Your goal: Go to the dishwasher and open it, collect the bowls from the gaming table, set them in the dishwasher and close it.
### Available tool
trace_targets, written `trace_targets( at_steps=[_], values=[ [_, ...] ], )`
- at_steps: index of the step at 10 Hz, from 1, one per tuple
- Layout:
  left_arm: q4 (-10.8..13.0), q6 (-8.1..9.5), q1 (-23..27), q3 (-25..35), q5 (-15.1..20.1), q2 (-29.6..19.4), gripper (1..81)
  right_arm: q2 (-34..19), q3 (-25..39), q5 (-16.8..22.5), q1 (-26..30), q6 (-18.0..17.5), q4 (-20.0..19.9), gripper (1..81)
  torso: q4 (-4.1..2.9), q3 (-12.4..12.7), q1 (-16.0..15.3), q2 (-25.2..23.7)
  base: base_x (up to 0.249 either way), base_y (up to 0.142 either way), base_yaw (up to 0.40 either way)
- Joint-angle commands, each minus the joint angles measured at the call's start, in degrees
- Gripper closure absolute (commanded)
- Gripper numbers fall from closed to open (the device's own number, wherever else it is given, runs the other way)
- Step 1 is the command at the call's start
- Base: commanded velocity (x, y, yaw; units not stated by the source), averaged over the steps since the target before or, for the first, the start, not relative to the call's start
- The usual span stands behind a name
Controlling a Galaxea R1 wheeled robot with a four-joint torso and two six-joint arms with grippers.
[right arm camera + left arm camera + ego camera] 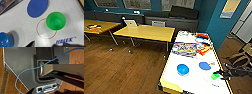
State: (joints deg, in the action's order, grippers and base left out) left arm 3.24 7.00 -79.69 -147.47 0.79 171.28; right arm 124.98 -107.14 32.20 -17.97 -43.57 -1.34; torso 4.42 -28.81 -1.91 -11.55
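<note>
Head view, table: gaming table (191,75) with white top and yellow sides is seen at the right, beside plain yellow-topped tables (146,32) on a wooden floor (121,67).
Head view, bowls: a blue bowl (183,69) stands near the table's near end; a second blue round piece (204,65) lies flat further right; the green bowl (214,76) sits close to the right edge.
Head view, clutter: game boxes (185,48) are laid across the middle of the top, well apart from the bowls.
Head view, right pincer: the right pincer (221,73) is held just beside the green bowl; contact cannot be confirmed, and whether its fingers are apart or together cannot be told.
Left wrist view: robot structure and a blue cable (25,71) are shown over the floor; the state of the left pincer cannot be told.
Right wrist view: the green bowl (55,20) is seen upright and empty, overlapping a red ring (46,28) printed on the top, with the blue flat piece (37,7) near it and the blue bowl (5,39) well apart.
Risk, slide: the light bowl is judged likely to be pushed across the smooth top if it is met by one finger first.
Risk, edge: since it stands close to the right side, such a push could send it off the table.
Risk, grip: a pinch on the thin flared rim could slip and tip the bowl.
</note>
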Motion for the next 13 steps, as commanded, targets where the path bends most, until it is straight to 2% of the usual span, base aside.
trace_targets(
  at_steps=[1,5,13],
  values=[
    [1.7,-0.76,0.8,1.6,4.0,0.2,1.0,-2.4,-0.2,2.1,7.5,0.0,-0.7,1.0,0.0,0.0,0.0,0.0,0.0,0.0,0.0],
    [2.6,-0.85,0.8,4.2,4.0,-1.0,1.0,-2.8,0.1,2.1,7.5,0.0,-0.7,1.0,0.0,0.0,0.0,0.0,0.0,0.0,0.0],
    [2.7,-0.85,0.9,4.6,4.0,-1.1,1.0,-2.9,-0.2,2.1,7.5,0.0,-0.7,1.0,0.0,0.0,0.0,0.0,0.0,0.0,-0.148]
  ],
)
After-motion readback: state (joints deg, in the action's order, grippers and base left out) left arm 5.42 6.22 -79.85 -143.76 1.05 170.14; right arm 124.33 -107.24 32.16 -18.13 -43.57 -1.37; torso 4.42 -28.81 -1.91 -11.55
